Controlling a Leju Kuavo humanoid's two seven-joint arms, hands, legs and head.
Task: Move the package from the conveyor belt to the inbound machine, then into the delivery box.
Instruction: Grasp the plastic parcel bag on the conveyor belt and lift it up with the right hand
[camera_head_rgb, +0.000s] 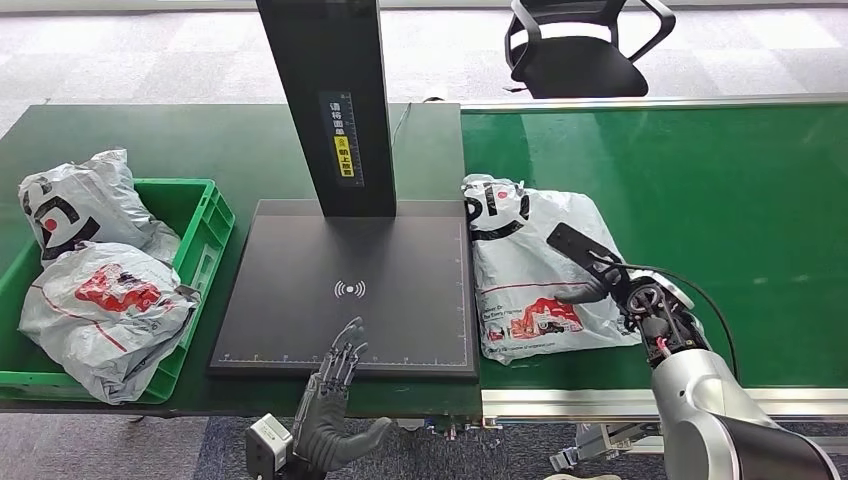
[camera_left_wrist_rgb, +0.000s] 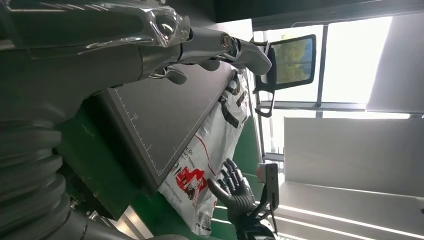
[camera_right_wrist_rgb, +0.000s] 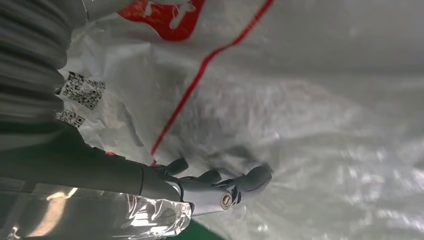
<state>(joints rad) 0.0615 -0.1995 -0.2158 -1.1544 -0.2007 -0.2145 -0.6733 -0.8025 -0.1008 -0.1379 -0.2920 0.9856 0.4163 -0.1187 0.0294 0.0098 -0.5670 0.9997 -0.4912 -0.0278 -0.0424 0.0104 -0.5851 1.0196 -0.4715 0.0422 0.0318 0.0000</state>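
A white plastic package (camera_head_rgb: 540, 270) printed with black and red marks lies flat on the green conveyor belt (camera_head_rgb: 720, 190), just off the 3 o'clock edge of the inbound machine's dark scanning plate (camera_head_rgb: 345, 290), its near-left corner touching or slightly overlapping that edge. The right hand (camera_head_rgb: 600, 285) sits over the package's 3 o'clock side, fingers extended and spread above the plastic; in the right wrist view the fingers (camera_right_wrist_rgb: 215, 177) hover close over the crinkled white surface without closing on it, so the hand is released and holds nothing, though whether the fingertips touch the film cannot be told. The left hand (camera_head_rgb: 335, 400) stands at the 6 o'clock edge of the plate, palm upright, fingers straight and apart, empty. The machine's black post (camera_head_rgb: 325, 100) rises from the plate's 12 o'clock edge and carries a yellow label. At 9 o'clock from the plate stands the green delivery box (camera_head_rgb: 205, 235), holding two stuffed white bags: one with black printing (camera_head_rgb: 85, 205) toward the far end, one with red printing (camera_head_rgb: 105, 310) nearer, bulging over the rim. A black office chair (camera_head_rgb: 580, 45) stands beyond the belt at 1 o'clock.
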